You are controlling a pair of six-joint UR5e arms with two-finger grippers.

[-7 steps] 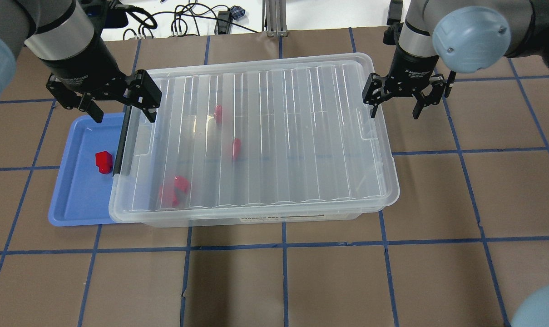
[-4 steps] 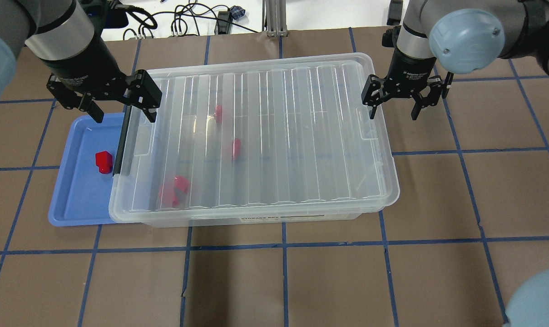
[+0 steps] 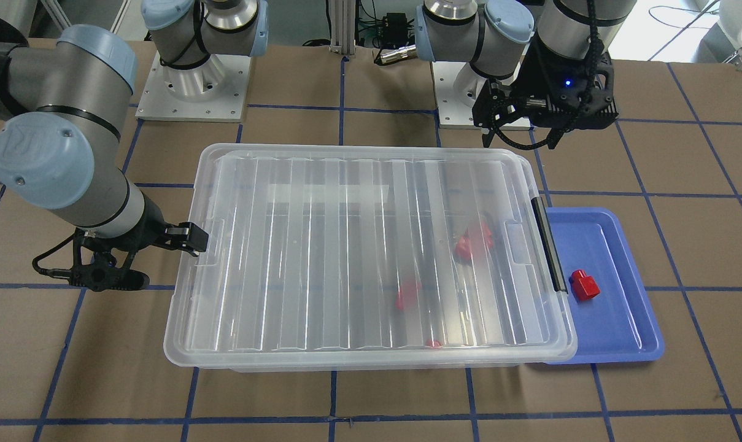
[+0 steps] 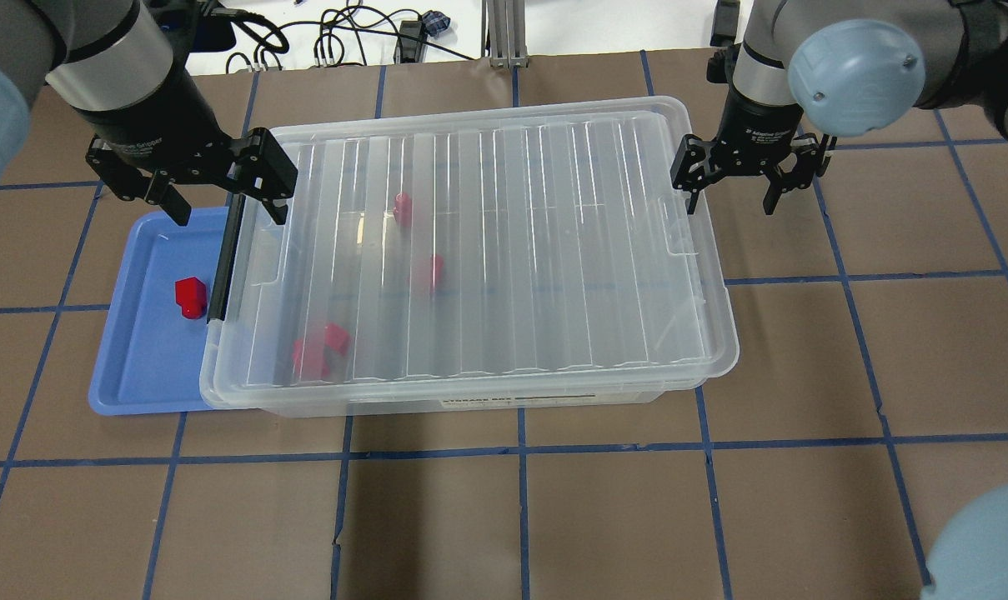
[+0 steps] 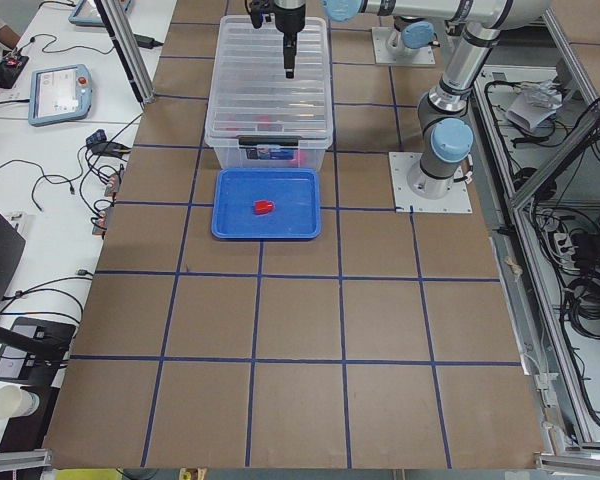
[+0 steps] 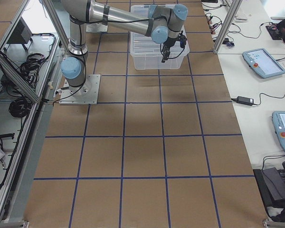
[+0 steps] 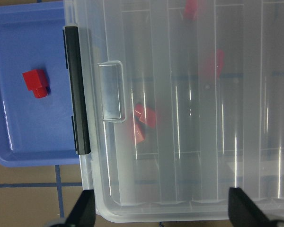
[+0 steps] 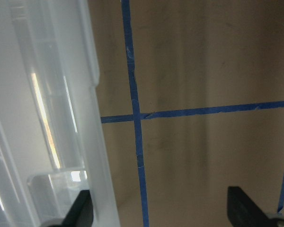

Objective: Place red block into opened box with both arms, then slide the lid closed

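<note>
One red block lies on the blue tray, outside the box. The ribbed lid rests on top of the box; several more red blocks show blurred through it. My left gripper hovers open over the box's far left corner, its fingers straddling the black bar. In the left wrist view the red block sits left of the bar. My right gripper is open at the lid's right end, one finger against the lid's edge, the other over the table.
The blue tray is tucked against the box's left end, partly under its rim. Cables and an aluminium post lie beyond the table's far edge. Brown table with blue tape lines surrounds the box.
The lid has shifted a little to the right on the box. The right gripper moved slightly back and then right again. The left gripper held still.
</note>
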